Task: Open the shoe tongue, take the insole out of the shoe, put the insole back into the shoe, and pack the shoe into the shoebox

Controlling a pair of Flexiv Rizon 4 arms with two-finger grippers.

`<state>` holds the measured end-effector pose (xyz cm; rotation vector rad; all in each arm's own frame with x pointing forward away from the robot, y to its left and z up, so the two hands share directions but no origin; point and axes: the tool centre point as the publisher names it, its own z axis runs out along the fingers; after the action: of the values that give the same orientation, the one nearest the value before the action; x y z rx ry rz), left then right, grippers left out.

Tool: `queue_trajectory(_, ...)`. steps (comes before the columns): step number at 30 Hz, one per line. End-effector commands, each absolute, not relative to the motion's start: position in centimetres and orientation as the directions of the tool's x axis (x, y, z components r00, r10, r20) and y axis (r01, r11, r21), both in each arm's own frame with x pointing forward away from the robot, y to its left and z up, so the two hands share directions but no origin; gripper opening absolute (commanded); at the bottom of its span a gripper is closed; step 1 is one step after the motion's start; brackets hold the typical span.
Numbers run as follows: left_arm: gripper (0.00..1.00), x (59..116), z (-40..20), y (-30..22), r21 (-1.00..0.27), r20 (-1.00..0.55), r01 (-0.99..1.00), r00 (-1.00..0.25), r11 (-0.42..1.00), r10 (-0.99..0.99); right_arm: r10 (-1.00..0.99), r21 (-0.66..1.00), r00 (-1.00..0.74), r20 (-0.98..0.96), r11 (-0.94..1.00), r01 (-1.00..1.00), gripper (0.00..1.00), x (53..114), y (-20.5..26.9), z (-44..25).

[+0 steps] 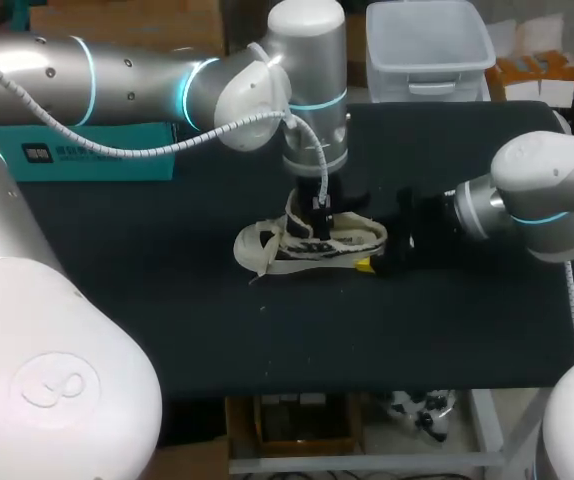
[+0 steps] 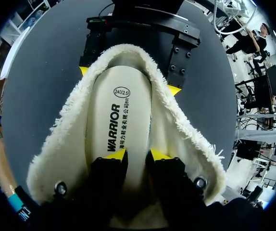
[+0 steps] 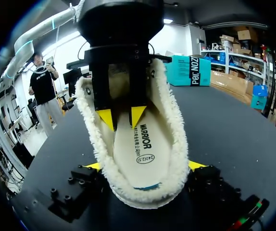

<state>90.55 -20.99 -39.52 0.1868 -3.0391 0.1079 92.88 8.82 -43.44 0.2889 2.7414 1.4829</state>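
- The shoe [image 1: 302,245] lies near the middle of the table [image 1: 167,330]. Its long axis runs across from the left edge to the right edge, with the heel toward the right edge.
- The insole [image 2: 123,125] lies flat inside the fleece-lined shoe along the same axis. Its printed end is at the heel.
- The right gripper [image 3: 144,165] comes in low and level from the right edge. Its fingers are spread wide and press the heel from both sides, so it has the shoe clamped.
- The left gripper [image 2: 137,155] is the one nearer the insole. Its arm reaches past the middle of the table and points straight down into the shoe's opening.
- The left gripper's yellow tips [image 3: 106,118] stand a narrow gap apart at the insole's surface, about midway along it, just past the print on the toe side. No fold of insole shows between them, so it appears to hold nothing.
- Lifting the insole would probably mean pulling up and toward the heel, along the shoe's axis.
- The teal shoebox [image 1: 97,150] sits at the far left edge, well apart from the shoe.
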Motion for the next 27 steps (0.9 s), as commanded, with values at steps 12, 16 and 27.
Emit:
queue_trajectory(12, 0.38, 89.1, -43.0, -21.3, -0.082, -0.052, -0.152, -0.986, 0.985, -0.156, 0.167, 0.832, -0.983, 0.081, 0.531, 0.159, 0.00, 93.0, 8.8, -44.2)
queue_trajectory(16, 0.40, 89.6, -44.0, -21.4, -0.083, -0.084, -0.159, -0.983, 0.984, -0.166, 0.167, 0.832, -0.983, 0.081, 0.531, 0.159, 0.00, 93.0, 8.8, -44.2)
queue_trajectory(27, 0.40, 93.4, -45.6, -21.8, -0.091, -0.186, -0.190, -0.961, 0.978, -0.204, 0.167, 0.832, -0.983, 0.081, 0.531, 0.159, 0.00, 93.0, 8.8, -44.2)
